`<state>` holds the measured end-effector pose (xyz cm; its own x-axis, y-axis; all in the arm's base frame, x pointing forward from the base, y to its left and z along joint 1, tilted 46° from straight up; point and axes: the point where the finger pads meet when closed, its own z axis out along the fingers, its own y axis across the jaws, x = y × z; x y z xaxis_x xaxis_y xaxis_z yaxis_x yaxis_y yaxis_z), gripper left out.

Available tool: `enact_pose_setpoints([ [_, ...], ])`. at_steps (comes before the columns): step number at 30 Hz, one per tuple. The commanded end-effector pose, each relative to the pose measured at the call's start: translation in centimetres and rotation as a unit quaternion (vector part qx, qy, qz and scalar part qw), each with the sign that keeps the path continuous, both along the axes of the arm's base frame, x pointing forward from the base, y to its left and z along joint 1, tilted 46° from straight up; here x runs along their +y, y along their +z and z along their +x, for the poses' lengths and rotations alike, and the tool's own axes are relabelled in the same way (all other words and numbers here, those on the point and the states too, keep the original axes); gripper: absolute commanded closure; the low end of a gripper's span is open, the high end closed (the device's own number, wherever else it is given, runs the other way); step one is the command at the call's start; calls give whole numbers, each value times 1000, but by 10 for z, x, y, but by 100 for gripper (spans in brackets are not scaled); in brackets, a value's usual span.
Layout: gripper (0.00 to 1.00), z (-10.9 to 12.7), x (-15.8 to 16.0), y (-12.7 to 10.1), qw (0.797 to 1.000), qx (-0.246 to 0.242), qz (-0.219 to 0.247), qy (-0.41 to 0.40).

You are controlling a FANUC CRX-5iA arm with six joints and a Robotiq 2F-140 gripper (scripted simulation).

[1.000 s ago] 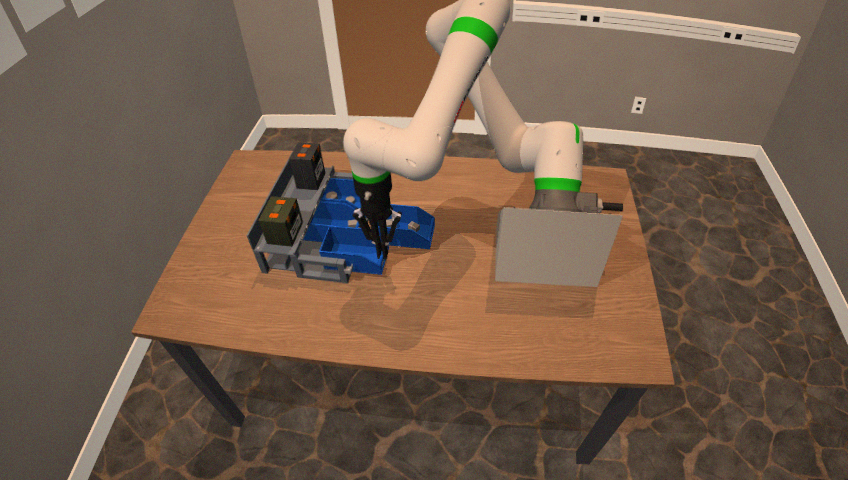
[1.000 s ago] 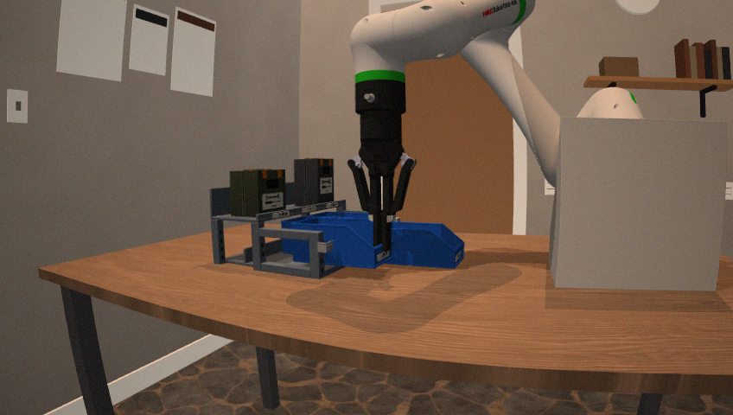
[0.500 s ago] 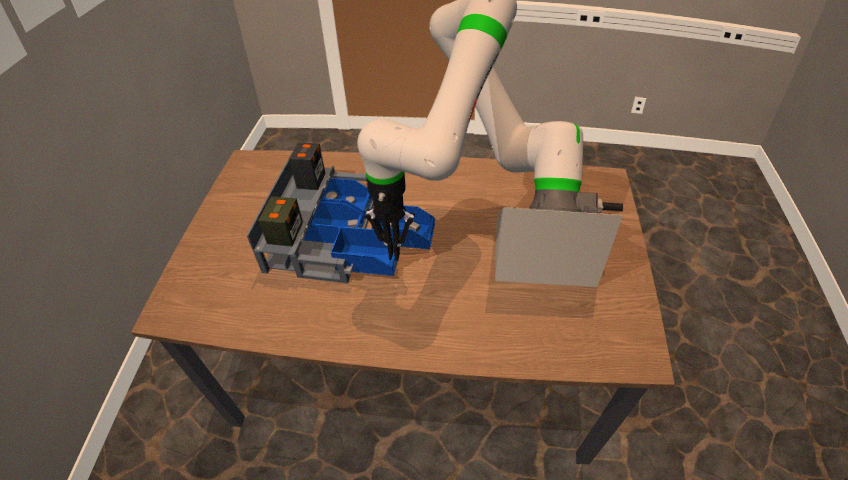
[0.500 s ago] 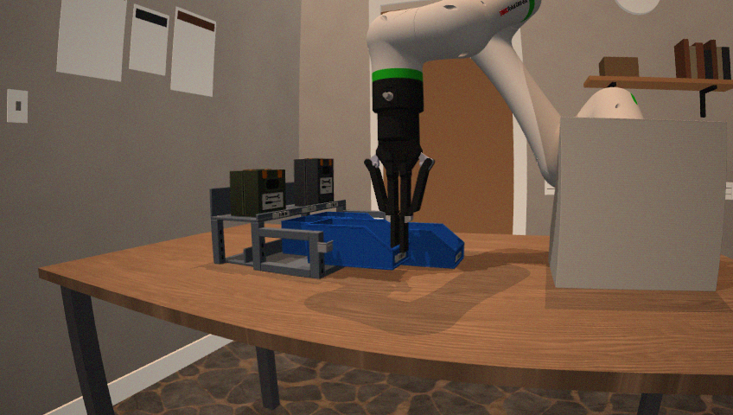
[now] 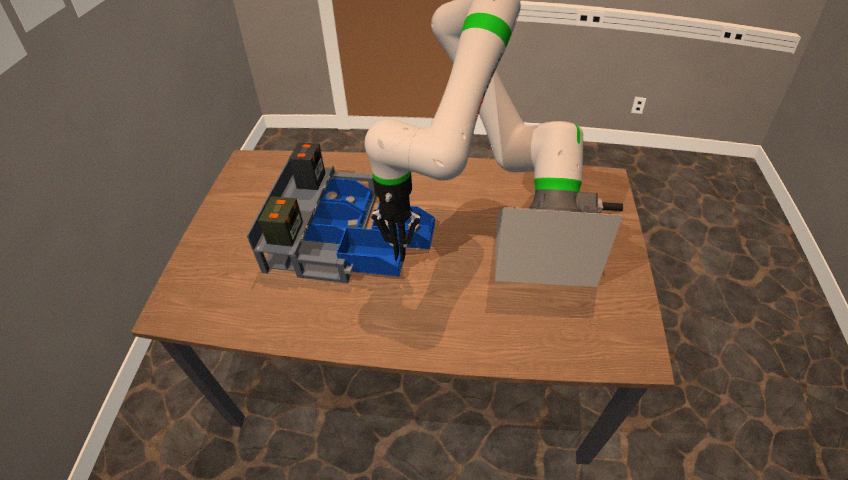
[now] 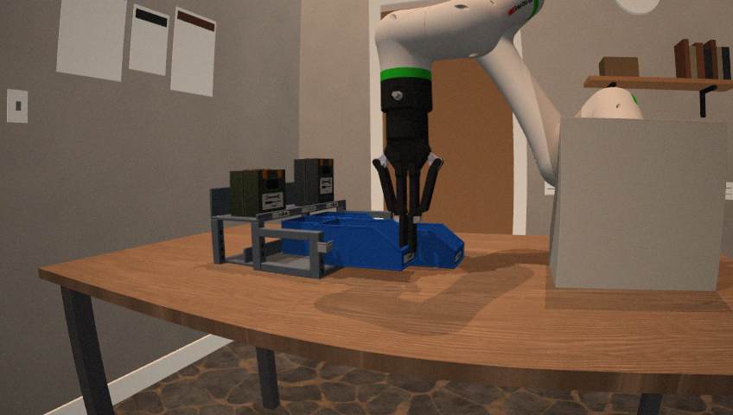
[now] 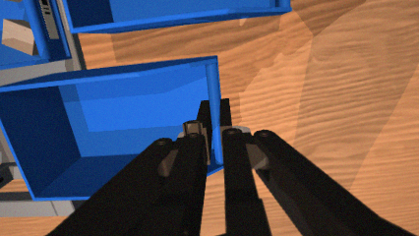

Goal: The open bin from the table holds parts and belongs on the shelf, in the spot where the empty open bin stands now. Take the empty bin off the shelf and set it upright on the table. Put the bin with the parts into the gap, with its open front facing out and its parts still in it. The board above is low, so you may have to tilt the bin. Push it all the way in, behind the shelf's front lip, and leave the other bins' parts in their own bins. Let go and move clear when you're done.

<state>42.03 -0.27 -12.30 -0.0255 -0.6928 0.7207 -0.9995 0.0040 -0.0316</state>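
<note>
Wooden table [image 5: 535, 333] [image 6: 462, 318] [image 7: 354, 74] below, my gripper [image 5: 399, 256] [image 6: 407, 249] [image 7: 216, 113] pinches the empty bin [image 5: 371, 262] [image 6: 360, 246] [image 7: 143, 108] by its front lip; probably light, stiff, slightly slippery plastic.

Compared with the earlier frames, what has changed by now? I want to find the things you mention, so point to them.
The empty bin [image 5: 370, 261] [image 6: 360, 246] [image 7: 123, 110] has slid farther out of the shelf [image 5: 348, 276] [image 6: 315, 254], toward the robot's base, with the tool [image 5: 399, 257] [image 6: 407, 251] [image 7: 216, 113] moving along, closed on its front lip. Nothing was let go. The bin with parts [image 5: 423, 237] [image 6: 442, 246] and the two boxes atop the shelf stayed put.
</note>
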Motion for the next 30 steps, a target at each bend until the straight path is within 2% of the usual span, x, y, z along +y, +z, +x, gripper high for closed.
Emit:
enact_pose_setpoints([
  [1, 90, -1, 1, 0, 1000, 0, 0, 1],
  [30, 90, -5, 1, 0, 1000, 0, 0, 1],
])
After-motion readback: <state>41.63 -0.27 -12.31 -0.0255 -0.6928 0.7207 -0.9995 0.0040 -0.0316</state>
